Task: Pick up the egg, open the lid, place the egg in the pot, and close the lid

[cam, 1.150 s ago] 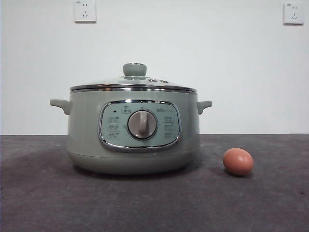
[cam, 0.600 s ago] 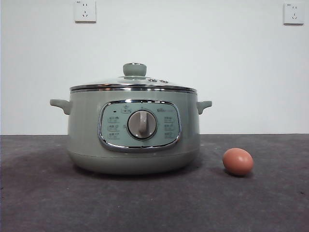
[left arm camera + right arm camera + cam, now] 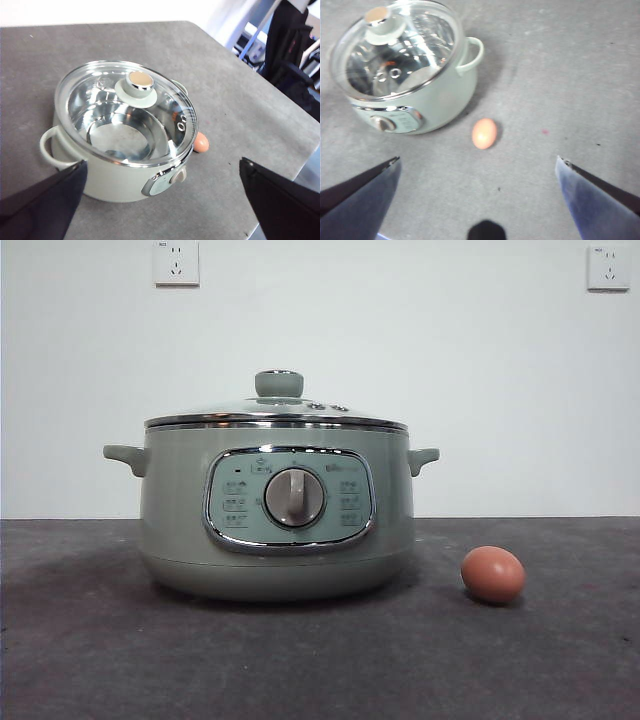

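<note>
The egg (image 3: 493, 574) sits on the counter (image 3: 320, 660) beside the pot (image 3: 275, 520), lid (image 3: 277, 412) on, while both claws, left claw (image 3: 160, 200) and right claw (image 3: 477, 195), hang wide apart above.

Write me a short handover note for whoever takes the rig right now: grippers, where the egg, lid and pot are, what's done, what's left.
Left gripper: open, empty, above the table looking down at the pot.
Right gripper: open, empty, above the table with the egg ahead of it.
Neither shows in the front view.
Pot: upright on the table, dial facing the front camera.
Lid: seated on the pot, closed.
Egg: lying on the table beside the pot, apart from it, on the front view's right.
Done: nothing yet.
Left: pick up the egg, lift the lid, put the egg in the pot, close the lid.
</note>
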